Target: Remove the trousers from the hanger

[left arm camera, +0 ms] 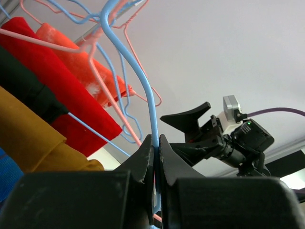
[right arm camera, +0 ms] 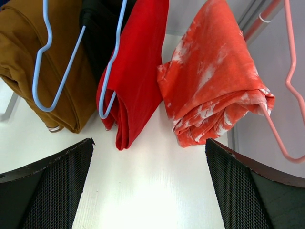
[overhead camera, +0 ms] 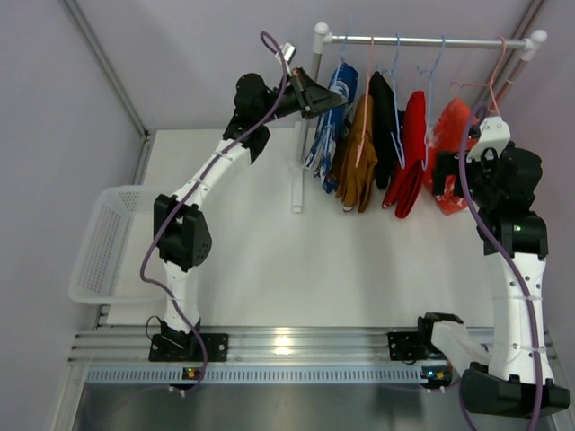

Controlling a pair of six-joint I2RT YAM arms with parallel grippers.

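Several trousers hang folded on wire hangers on a rail (overhead camera: 422, 40): blue patterned (overhead camera: 334, 126), tan-brown (overhead camera: 359, 162), black (overhead camera: 384, 121) and red (overhead camera: 411, 153). An orange-red speckled garment (overhead camera: 449, 148) hangs at the right end. My left gripper (overhead camera: 325, 99) is at the blue trousers. In the left wrist view it (left arm camera: 156, 143) is shut on a light blue hanger wire (left arm camera: 151, 109). My right gripper (right arm camera: 150, 181) is open and empty. It is held low in front of the red trousers (right arm camera: 138, 62) and the orange-red garment (right arm camera: 214, 76).
A white mesh basket (overhead camera: 108, 242) sits at the table's left edge. The rack's upright post (overhead camera: 301, 153) stands left of the clothes. A pink hanger (right arm camera: 290, 86) holds the orange-red garment. Grey walls close in behind and on both sides.
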